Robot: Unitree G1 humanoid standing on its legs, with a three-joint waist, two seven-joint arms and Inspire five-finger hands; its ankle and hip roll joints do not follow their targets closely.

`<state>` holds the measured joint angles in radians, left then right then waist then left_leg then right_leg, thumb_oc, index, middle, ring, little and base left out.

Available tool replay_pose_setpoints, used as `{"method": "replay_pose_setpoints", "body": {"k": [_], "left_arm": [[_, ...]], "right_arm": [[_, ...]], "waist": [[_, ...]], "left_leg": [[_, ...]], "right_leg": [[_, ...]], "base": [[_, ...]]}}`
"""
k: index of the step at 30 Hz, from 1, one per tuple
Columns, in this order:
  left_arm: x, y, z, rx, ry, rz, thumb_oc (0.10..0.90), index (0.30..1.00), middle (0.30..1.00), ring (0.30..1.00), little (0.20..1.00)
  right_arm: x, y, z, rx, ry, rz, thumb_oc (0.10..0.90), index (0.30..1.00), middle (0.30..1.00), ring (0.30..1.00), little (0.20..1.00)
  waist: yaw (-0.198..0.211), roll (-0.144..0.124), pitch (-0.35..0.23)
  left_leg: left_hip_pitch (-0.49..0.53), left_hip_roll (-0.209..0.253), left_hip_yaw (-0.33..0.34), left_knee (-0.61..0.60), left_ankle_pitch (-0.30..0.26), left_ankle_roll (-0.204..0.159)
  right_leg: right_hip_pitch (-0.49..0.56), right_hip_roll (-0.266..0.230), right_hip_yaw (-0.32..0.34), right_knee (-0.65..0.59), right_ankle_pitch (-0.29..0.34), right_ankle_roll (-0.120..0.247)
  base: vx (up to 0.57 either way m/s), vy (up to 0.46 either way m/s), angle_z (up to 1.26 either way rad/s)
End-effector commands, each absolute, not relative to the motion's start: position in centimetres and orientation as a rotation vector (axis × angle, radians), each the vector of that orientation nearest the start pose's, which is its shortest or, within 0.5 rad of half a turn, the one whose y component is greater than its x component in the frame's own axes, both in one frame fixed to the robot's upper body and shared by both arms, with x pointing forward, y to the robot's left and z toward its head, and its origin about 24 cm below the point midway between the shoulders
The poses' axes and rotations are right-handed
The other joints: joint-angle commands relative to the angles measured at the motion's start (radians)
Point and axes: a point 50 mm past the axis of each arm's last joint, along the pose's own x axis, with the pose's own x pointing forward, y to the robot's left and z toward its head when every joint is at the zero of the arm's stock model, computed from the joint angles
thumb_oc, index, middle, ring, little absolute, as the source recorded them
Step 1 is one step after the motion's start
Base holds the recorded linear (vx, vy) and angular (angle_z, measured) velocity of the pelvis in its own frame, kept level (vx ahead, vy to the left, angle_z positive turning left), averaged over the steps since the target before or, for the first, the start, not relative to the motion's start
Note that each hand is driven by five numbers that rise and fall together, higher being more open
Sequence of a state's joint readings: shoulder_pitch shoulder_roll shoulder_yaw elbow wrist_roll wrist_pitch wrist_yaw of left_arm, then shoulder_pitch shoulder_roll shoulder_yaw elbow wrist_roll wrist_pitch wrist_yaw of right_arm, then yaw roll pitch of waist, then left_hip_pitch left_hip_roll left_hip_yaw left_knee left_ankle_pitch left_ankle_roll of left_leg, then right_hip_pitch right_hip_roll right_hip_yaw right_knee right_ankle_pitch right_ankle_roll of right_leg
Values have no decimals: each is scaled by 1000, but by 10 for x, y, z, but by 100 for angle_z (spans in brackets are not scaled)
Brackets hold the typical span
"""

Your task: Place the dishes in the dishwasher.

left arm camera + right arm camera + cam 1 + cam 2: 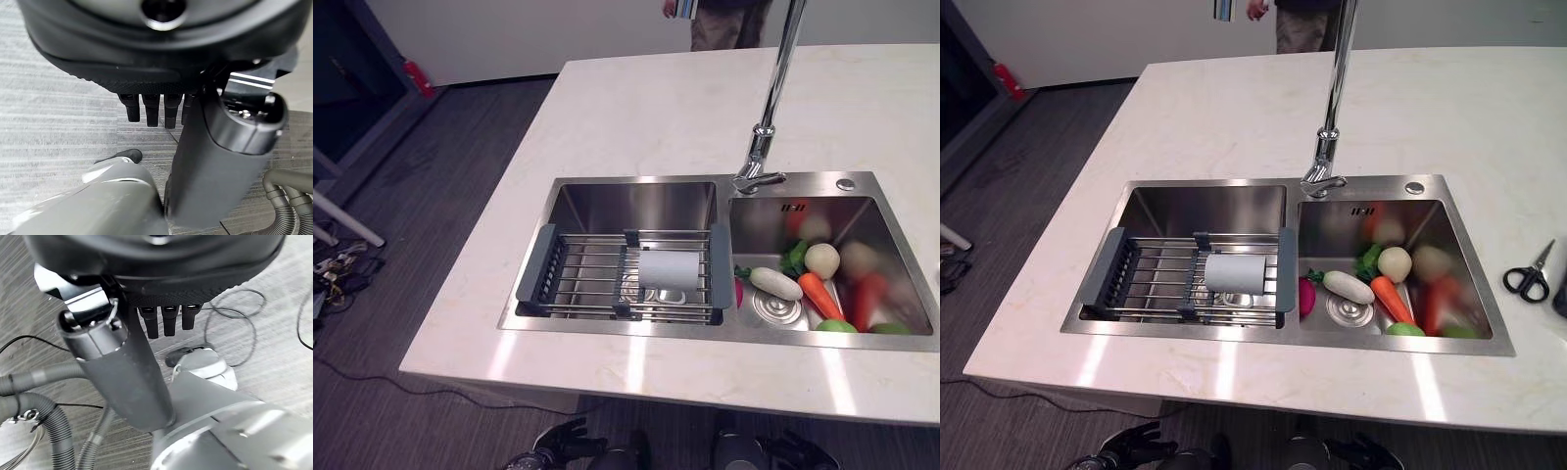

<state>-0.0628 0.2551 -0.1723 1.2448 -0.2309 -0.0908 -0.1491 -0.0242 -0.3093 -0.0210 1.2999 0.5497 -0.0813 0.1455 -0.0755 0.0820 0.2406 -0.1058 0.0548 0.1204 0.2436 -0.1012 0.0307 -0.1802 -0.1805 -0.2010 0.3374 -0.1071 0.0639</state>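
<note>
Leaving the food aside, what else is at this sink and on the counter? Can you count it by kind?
Sink basins: 2
Faucet: 1
Wire drying rack across the left basin: 1
Pale cup lying on the rack: 1
Black scissors on the counter: 1
Total: 6

Kitchen: sink (636, 201), faucet (773, 88), counter (636, 108)

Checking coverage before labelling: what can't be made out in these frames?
- Dishwasher: nowhere in the head views, so its state is unknown.
- Pale item on the sink rack: too indistinct to say if it is a cup.
- Far vegetables in the right basin: blurred.
- Person: cut off by the top edge.
- Scissors: blades too small to read.
</note>
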Motion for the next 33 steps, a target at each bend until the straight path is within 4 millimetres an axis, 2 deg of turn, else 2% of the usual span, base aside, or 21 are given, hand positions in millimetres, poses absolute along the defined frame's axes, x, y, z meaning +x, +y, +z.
{"method": "replay_pose_setpoints", "body": {"k": [1,4,8,9,10,11,14,17,21,23,24,26,29,30,31,32,33], "left_arm": [[105,243,-154,64,1120,82,800,900,900,900,900],[110,246,-152,39,1100,125,800,900,900,900,900],[122,243,-148,-27,1018,165,800,900,900,900,900],[123,242,-147,-32,1013,168,800,900,900,900,900],[122,240,-147,-66,995,193,800,900,900,900,900],[122,241,-147,-84,986,211,800,900,900,900,900],[124,243,-146,-102,974,224,800,900,900,900,900],[120,251,-145,-166,956,336,800,900,900,900,900],[117,270,-139,-240,875,520,800,900,900,900,900],[115,291,-131,-245,802,633,800,900,900,900,900],[110,316,-120,-194,741,729,800,900,900,900,900],[106,337,-109,-153,700,800,800,900,900,900,900],[100,391,-72,-2,590,966,800,900,900,900,900],[99,401,-63,33,566,998,800,900,900,900,900],[98,419,-45,108,522,1057,800,900,900,900,900],[96,450,-8,259,445,1145,800,900,900,900,900],[96,452,-5,276,438,1152,800,900,900,900,900]], "right_arm": [[104,-269,-146,234,998,-336,800,900,900,900,900],[110,-267,-145,244,986,-327,800,900,900,900,900],[132,-277,-134,201,914,-326,800,900,900,900,900],[133,-278,-133,199,907,-330,800,900,900,900,900],[137,-285,-129,196,885,-357,800,900,900,900,900],[137,-289,-127,201,879,-380,800,900,900,900,900],[126,-294,-129,233,883,-445,800,900,900,900,900],[113,-295,-134,263,926,-495,800,900,900,900,900],[97,-295,-140,291,976,-527,800,900,900,900,900],[91,-296,-141,281,989,-537,800,900,900,900,900],[84,-302,-140,294,983,-572,800,900,900,900,900],[82,-306,-138,290,981,-583,800,900,900,900,900],[76,-315,-135,265,980,-595,800,900,900,900,900],[75,-316,-135,266,979,-601,800,900,900,900,900],[72,-318,-134,274,974,-616,800,900,900,900,900],[67,-319,-135,293,967,-642,800,900,900,900,900],[67,-318,-135,295,967,-642,800,900,900,900,900]], "waist": [[26,8,-15],[38,-2,-12],[52,6,26],[53,6,28],[62,4,30],[61,4,26],[38,10,22],[30,13,4],[35,18,-11],[42,21,-19],[51,23,-24],[52,24,-29],[54,25,-39],[57,25,-41],[61,25,-44],[70,27,-48],[70,26,-49]], "left_leg": [[-9,4,-82,56,-141,-12],[-29,-3,-86,56,-127,-13],[-99,28,-89,56,-59,-81],[-105,30,-91,56,-54,-86],[-108,28,-127,56,-49,-96],[-105,32,-123,56,-50,-98],[-94,63,-52,56,-47,-104],[-77,75,-33,56,-52,-108],[-64,77,-26,56,-63,-111],[-62,74,-24,56,-70,-113],[-56,66,-34,56,-79,-113],[-52,67,-30,56,-83,-114],[-49,67,-23,56,-91,-111],[-49,67,-23,56,-92,-110],[-50,66,-24,56,-95,-108],[-50,66,-25,56,-100,-103],[-50,66,-24,56,-100,-102]], "right_leg": [[151,71,-35,-37,-115,20],[146,61,-30,-37,-123,16],[122,53,-24,-37,-140,2],[122,53,-24,-37,-142,1],[116,46,-16,-37,-150,-1],[115,41,-24,-37,-150,-2],[133,32,-60,-37,-151,-1],[149,18,-75,-37,-149,2],[165,1,-98,-37,-149,9],[169,-12,-106,-37,-148,19],[159,-26,-107,-37,-140,32],[154,-34,-106,-37,-137,38],[143,-46,-102,-37,-135,48],[142,-47,-102,-37,-134,50],[140,-49,-102,-37,-133,54],[137,-53,-104,-37,-130,61],[137,-53,-103,-37,-130,62]], "base": [[-76,-172,-19],[-107,-178,-5],[-203,-131,13],[-184,-36,10],[-170,-11,1],[-165,-2,7],[-76,24,12],[10,106,50],[23,73,15],[22,41,-2],[27,32,-8],[24,25,-17],[19,9,-18],[17,-15,-14],[20,-32,-15],[16,-31,-13],[19,-31,-8]]}}
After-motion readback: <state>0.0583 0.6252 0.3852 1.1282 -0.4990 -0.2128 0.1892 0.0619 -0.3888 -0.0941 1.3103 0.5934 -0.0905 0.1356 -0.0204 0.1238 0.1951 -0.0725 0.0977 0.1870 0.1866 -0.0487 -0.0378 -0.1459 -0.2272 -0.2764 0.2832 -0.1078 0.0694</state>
